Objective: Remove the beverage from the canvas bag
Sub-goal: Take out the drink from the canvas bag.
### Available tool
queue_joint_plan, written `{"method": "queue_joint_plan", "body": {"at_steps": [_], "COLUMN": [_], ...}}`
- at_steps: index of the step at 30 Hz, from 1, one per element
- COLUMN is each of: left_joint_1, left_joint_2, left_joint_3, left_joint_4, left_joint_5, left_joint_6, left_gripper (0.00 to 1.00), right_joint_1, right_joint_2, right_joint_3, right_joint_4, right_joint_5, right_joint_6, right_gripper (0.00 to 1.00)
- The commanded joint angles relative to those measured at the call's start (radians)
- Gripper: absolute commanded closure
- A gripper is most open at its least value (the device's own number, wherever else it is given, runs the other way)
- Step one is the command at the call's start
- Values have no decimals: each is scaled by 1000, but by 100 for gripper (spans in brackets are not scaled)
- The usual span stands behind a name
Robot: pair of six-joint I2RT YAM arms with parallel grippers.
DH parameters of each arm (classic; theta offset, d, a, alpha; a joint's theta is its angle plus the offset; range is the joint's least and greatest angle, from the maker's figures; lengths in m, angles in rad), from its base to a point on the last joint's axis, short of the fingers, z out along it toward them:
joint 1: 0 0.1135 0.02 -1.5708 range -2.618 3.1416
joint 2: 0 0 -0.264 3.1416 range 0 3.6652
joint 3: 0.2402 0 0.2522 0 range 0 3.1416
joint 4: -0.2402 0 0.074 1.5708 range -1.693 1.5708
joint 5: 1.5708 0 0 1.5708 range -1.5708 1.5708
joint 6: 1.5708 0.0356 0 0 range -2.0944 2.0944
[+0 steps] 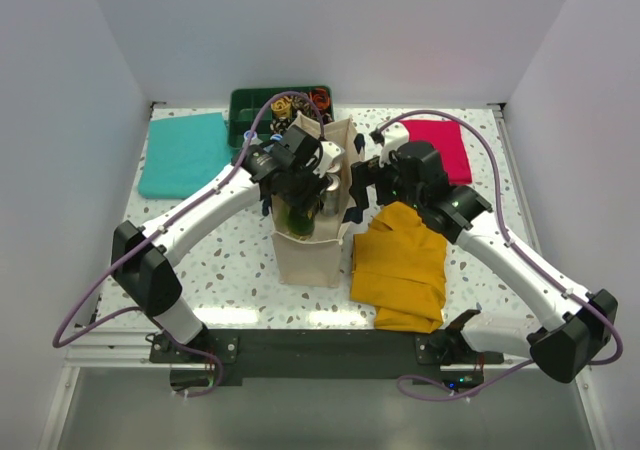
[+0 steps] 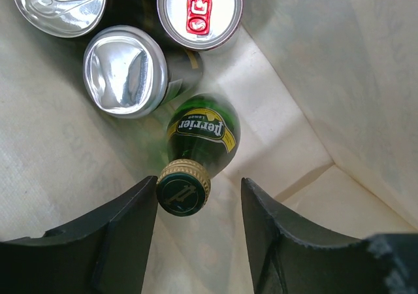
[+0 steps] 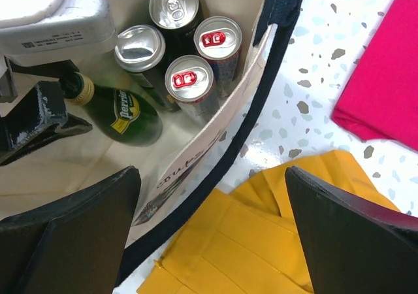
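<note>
- Left gripper (image 2: 196,206) is lowered into the canvas bag (image 2: 339,59), with its two dark fingers (image 2: 111,242) spread apart and holding nothing.
- Between these fingers is the green Perrier bottle (image 2: 202,134), a little tilted. Its gold-rimmed cap (image 2: 183,187) is just beside the finger on the left of the left wrist view. Whether cap and finger really touch, I cannot tell. The other finger is clearly apart from it.
- Beyond the bottle this view shows three cans (image 2: 124,72), one of them with a red tab.
- The right wrist view shows more: four cans (image 3: 189,78) upright in a cluster, two with red tabs. The bottle (image 3: 127,114) leans with its neck toward the left gripper's finger.
- From the top camera the bag (image 1: 310,255) stands upright in the middle of the table (image 1: 230,260), between the arms. The left gripper (image 1: 300,185) covers most of its opening.
- Right gripper (image 3: 210,176) is wide open and empty, over the bag's right rim with the navy strap (image 3: 281,19). One finger is above the inside, the other above the mustard-yellow cloth (image 3: 261,242), which lies just beside the bag.
- A pink cloth (image 3: 385,91) lies further right.
</note>
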Motion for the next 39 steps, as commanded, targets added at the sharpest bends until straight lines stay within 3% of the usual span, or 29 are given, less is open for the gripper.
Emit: {"method": "queue_joint_plan", "body": {"at_steps": [1,8,18,26,34,39], "left_joint_1": [-5,-5,-5,-5,-5,-5], "left_joint_2": [-5,-8,1,28,39,33], "left_joint_3": [1,2,7,2,13,31], "left_joint_4": [8,17,5,-6,-33,-29], "left_joint_5": [8,-3,-17,-27,-46,-35], "left_joint_6": [-10,-10,-36,-33,-22,-22], "left_gripper": [43,45,37,41,57,77], "right_joint_1": [0,0,-1,-1,-1,-1], "right_joint_2": [6,8,17,15,17,25], "right_joint_3": [40,38,41,43,43,47], "right_joint_4": [14,10,8,7,5,7], "right_joint_5": [4,2,1,4,2,-1], "right_joint_6": [-14,-19,-20,-23,-22,-23], "right_gripper": [3,3,3,2,2,2]}}
